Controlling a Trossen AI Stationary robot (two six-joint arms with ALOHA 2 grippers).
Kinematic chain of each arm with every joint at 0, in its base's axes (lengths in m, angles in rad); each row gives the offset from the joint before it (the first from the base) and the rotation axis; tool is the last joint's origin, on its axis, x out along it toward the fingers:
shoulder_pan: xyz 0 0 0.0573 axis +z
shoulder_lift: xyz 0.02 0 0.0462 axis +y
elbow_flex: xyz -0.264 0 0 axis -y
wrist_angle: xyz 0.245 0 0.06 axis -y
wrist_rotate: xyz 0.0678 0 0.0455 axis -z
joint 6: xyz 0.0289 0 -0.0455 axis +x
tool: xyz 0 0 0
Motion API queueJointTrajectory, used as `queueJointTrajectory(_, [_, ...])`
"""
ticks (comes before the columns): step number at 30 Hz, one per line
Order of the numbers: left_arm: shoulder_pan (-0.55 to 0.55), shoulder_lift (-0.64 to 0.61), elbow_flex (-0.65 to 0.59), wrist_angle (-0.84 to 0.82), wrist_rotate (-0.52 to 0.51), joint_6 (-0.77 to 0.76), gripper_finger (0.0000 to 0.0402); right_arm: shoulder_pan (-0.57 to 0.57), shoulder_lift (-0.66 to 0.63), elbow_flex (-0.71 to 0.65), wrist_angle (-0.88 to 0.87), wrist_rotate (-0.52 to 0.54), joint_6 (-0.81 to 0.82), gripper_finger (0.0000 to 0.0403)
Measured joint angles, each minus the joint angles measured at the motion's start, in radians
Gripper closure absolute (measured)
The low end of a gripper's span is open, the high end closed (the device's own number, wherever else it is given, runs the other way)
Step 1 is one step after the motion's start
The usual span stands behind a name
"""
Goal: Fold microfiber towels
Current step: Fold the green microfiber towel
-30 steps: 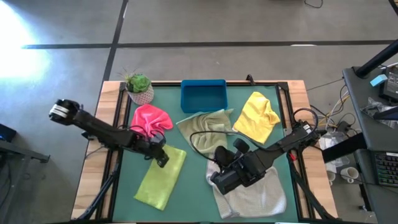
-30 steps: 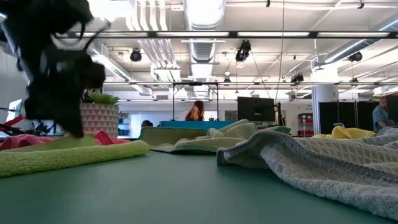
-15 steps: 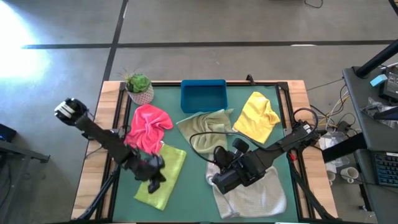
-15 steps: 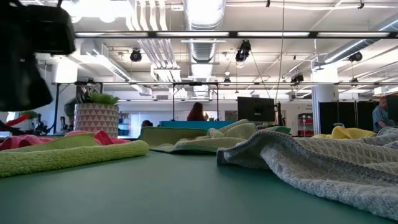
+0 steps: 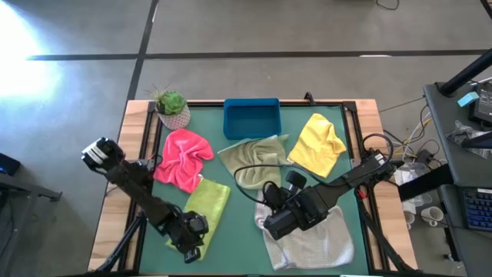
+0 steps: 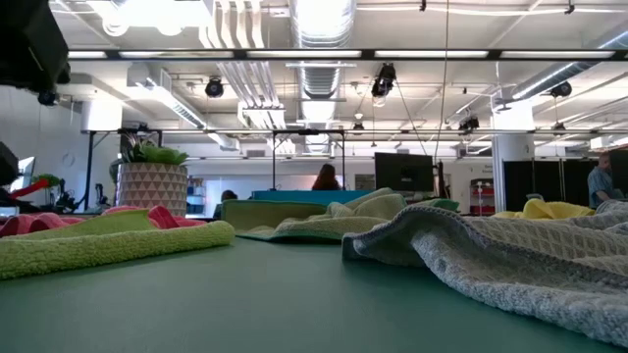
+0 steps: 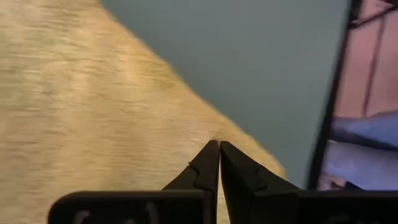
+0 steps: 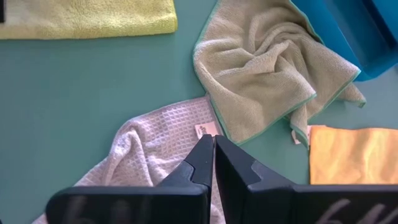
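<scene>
A green mat (image 5: 246,231) covers the table, a concrete floor around it and, in the low view, an open workshop beyond; nearest, at 7 o'clock on the mat, the left gripper (image 5: 191,245) sits over the near end of the lime towel (image 5: 201,214), fingers (image 7: 205,167) pressed together and holding nothing; at 5 o'clock the right gripper (image 5: 270,194) hovers over the far edge of the grey towel (image 5: 311,240), jaws likewise closed and empty; past it, at centre, the olive towel (image 5: 254,158) lies crumpled, its corner overlapping the grey one; at 10 o'clock the pink towel (image 5: 183,154) is bunched, touching the lime one; at 2 o'clock the yellow towel (image 5: 319,145) lies rumpled; farthest, the blue tray (image 5: 251,118) at 12 and the plant (image 5: 172,108) at 11.
</scene>
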Motion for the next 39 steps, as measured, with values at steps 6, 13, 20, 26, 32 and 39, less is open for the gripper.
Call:
queueJointTrajectory(6, [0.001, 0.047, 0.029, 0.001, 0.000, -0.001, 0.0401, 0.000, 0.000, 0.000, 0.001, 0.000, -0.012, 0.0394])
queueJointTrajectory(13, [0.012, 0.132, 0.029, 0.013, -0.003, -0.069, 0.0402, 0.005, 0.000, 0.000, 0.002, 0.000, -0.010, 0.0394])
queueJointTrajectory(20, [0.035, 0.148, 0.028, 0.119, -0.058, -0.013, 0.0401, 0.005, 0.000, 0.000, 0.002, 0.002, -0.009, 0.0394])
queueJointTrajectory(26, [0.074, 0.153, 0.024, 0.178, -0.213, 0.052, 0.0401, 0.005, 0.000, 0.000, 0.002, 0.002, -0.007, 0.0394])
queueJointTrajectory(32, [0.137, 0.158, 0.024, 0.177, -0.285, 0.054, 0.0401, 0.005, 0.000, 0.000, 0.002, 0.003, -0.008, 0.0394])
queueJointTrajectory(39, [0.171, 0.129, 0.064, 0.178, -0.281, 0.155, 0.0402, 0.005, 0.000, 0.000, 0.003, 0.003, 0.003, 0.0394])
